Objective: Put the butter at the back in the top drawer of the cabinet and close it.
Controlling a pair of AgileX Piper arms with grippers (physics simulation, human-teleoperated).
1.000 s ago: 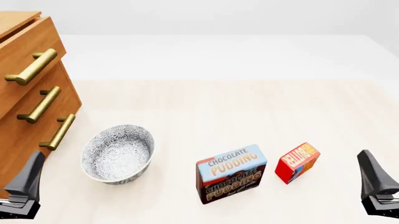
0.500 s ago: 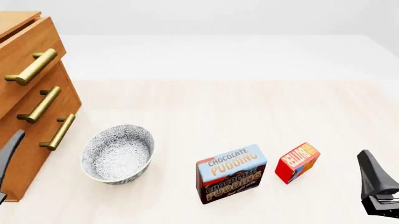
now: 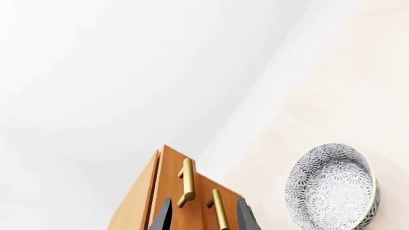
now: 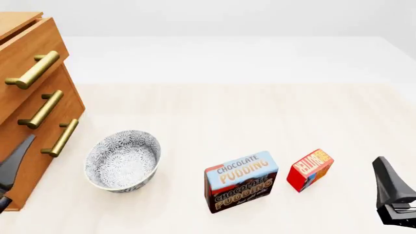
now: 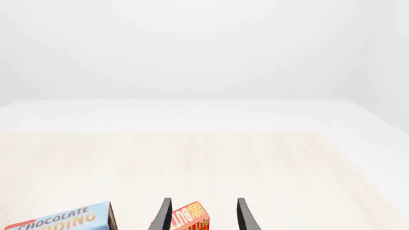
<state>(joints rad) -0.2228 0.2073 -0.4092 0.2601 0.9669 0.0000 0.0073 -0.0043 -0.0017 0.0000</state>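
Note:
The butter, a small red-and-orange box, stands on the table at the front right; in the right wrist view the butter shows between my fingertips but farther out. My right gripper hangs open near the table's right front, to the right of the butter and apart from it; the right gripper holds nothing. The cabinet fills the left edge, with the top drawer and its brass handle. My left gripper is open and empty in front of the cabinet's lower part; the left gripper faces the cabinet.
A patterned grey-white bowl sits right of the cabinet; the bowl also shows in the left wrist view. A chocolate pudding box stands just left of the butter, and its top edge shows in the right wrist view.
My left gripper has risen from the table's front-left corner and swung toward the cabinet's front. The right gripper, butter, pudding box and bowl have not moved.

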